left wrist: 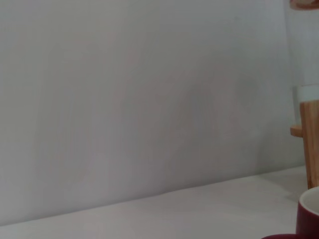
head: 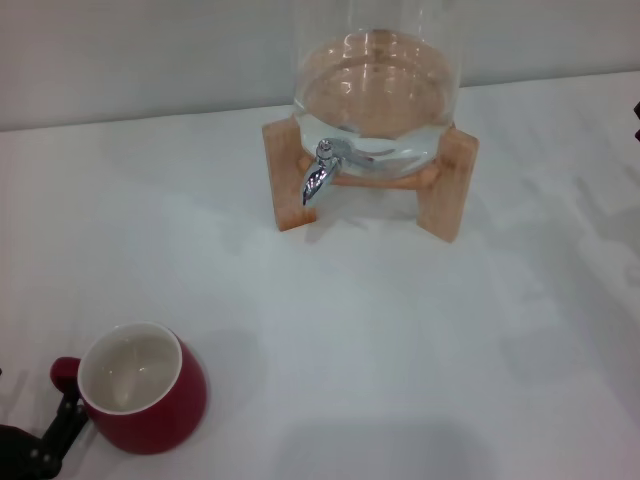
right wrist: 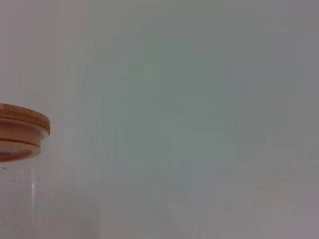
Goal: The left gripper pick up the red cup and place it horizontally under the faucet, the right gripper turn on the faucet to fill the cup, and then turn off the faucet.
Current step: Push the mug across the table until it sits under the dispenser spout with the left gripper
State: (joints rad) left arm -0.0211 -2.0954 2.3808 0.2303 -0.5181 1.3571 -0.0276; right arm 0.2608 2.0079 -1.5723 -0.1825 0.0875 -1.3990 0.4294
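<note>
Head cam looks down from above on the white table [head: 400, 350], dispenser [head: 375, 90] at far edge. Left wrist cam sits low, near tabletop, facing the wall [left wrist: 139, 99]. Right wrist cam higher (level with dispenser lid [right wrist: 20, 127]). All three catch the dispenser.

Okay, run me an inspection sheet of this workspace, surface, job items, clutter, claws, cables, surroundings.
Surface: white table, no spills seen.
Red cup: upright at the near left, empty white inside, handle toward the left edge.
Faucet: chrome spout pointing down on the glass dispenser, nothing under it; dispenser sits on a wooden stand at the far centre, wooden lid on.
Clutter: nothing seen.
Left claw: black fingers at the bottom-left corner, at the cup's handle; grip unclear.
Right claw: not in the head view beyond a dark sliver at the right edge.
Cables: nothing seen.
Surroundings: plain pale wall behind the table.
</note>
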